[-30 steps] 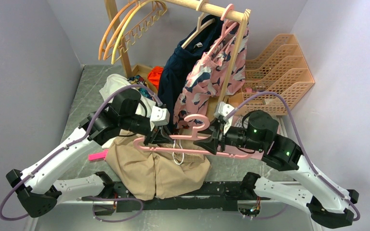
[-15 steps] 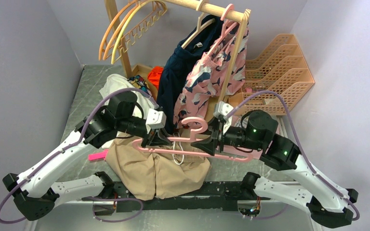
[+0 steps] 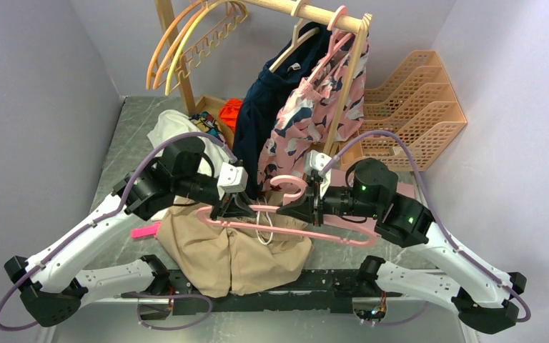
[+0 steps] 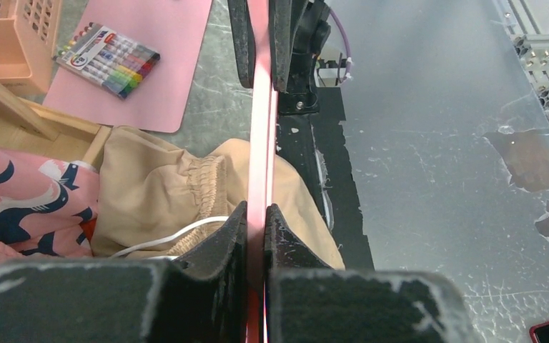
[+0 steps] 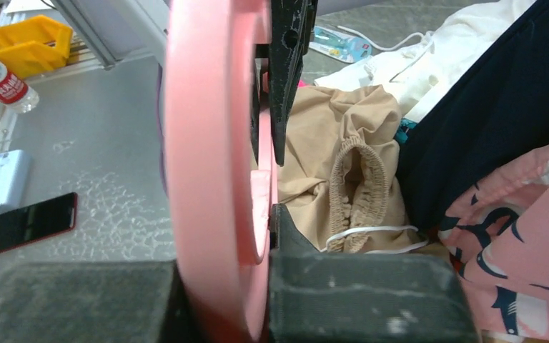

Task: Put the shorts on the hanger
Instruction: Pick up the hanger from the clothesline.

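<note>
The pink hanger [image 3: 329, 232] hangs level above the table, held by both grippers. My left gripper [image 3: 230, 207] is shut on its left arm; in the left wrist view the bar [image 4: 261, 143] runs straight between the fingertips [image 4: 237, 221]. My right gripper [image 3: 299, 210] is shut on the hanger by the hook, whose broad pink curve [image 5: 211, 143] fills the right wrist view. The tan shorts [image 3: 229, 254] lie crumpled below the hanger, their front reaching the black rail, with waistband and white drawstring [image 5: 361, 232] showing. The shorts [image 4: 154, 193] touch neither gripper.
A wooden rack at the back carries orange and yellow hangers [image 3: 186, 43], a navy garment [image 3: 261, 114] and a patterned pink garment [image 3: 314, 114]. A peach stacked tray [image 3: 414, 107] stands at the right, white cloth [image 3: 168, 128] at the left. A marker set [image 4: 107, 58] lies on a pink mat.
My right gripper slid left along the hanger toward the hook and closed on it. The hanger's right end dropped a little. The left gripper kept its hold.
</note>
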You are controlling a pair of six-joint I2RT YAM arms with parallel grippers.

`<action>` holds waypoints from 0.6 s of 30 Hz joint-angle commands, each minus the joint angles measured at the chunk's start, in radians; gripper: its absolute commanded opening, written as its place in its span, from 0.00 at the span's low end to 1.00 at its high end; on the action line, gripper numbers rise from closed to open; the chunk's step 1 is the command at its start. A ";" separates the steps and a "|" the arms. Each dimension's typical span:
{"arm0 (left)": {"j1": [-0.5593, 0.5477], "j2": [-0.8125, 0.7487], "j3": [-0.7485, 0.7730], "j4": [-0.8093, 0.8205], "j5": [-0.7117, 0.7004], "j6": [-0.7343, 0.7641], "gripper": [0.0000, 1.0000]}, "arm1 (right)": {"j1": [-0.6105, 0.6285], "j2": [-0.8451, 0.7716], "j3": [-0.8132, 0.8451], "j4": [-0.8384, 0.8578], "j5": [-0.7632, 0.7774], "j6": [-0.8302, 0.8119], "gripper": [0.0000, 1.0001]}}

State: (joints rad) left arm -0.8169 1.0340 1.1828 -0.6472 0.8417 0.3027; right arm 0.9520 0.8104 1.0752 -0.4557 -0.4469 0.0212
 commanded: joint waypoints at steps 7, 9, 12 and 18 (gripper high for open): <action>-0.010 -0.076 -0.038 0.085 -0.142 -0.057 0.99 | 0.001 -0.077 -0.023 0.032 0.177 0.027 0.00; -0.010 -0.139 -0.100 0.130 -0.230 -0.101 0.99 | 0.002 -0.120 -0.040 0.030 0.265 0.036 0.00; -0.010 -0.236 -0.199 0.178 -0.386 -0.182 0.99 | 0.001 -0.181 -0.058 -0.007 0.359 0.047 0.00; -0.010 -0.376 -0.311 0.190 -0.648 -0.426 0.99 | 0.002 -0.265 -0.113 -0.109 0.445 0.095 0.00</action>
State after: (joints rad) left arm -0.8219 0.7174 0.9268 -0.4946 0.4091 0.0757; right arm 0.9581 0.5812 1.0027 -0.5053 -0.1627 0.0811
